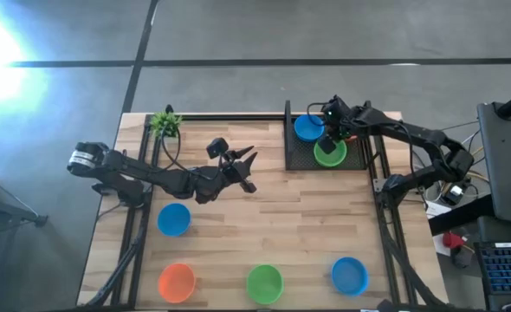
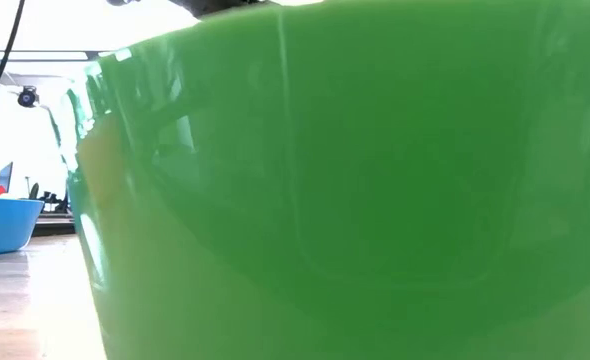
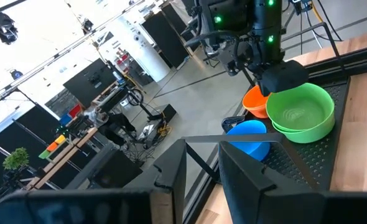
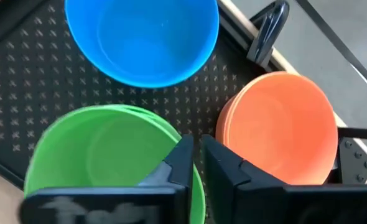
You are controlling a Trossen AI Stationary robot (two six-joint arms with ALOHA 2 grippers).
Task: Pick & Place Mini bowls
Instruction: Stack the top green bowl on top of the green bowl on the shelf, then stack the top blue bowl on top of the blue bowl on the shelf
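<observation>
On a black tray (image 1: 300,158) at the table's far right stand a blue mini bowl (image 4: 143,37), nested orange ones (image 4: 283,124) and two nested green ones (image 4: 102,155). My right gripper (image 4: 196,146) hangs over the tray, shut on the upper green bowl's rim. My left gripper (image 1: 245,169) hovers open above the table's middle with nothing between its fingers. Nearer the front, a blue bowl (image 1: 174,218), an orange one (image 1: 177,281), a green one (image 1: 264,283) and another blue one (image 1: 349,275) each rest on their base on the wood. My right gripper pinches the upper green bowl's rim (image 4: 178,138) on the side facing the orange bowls. One finger is inside the bowl and one outside. The fingers come slanting down from above. The bowl sits nested in the second green bowl (image 3: 308,132) on the tray.
A small green potted plant (image 1: 164,122) stands at the far left corner. Black frame rails (image 1: 143,217) run along the table's left and right sides. The front green bowl (image 2: 355,190) fills the low view, with a blue bowl (image 2: 5,222) beside it.
</observation>
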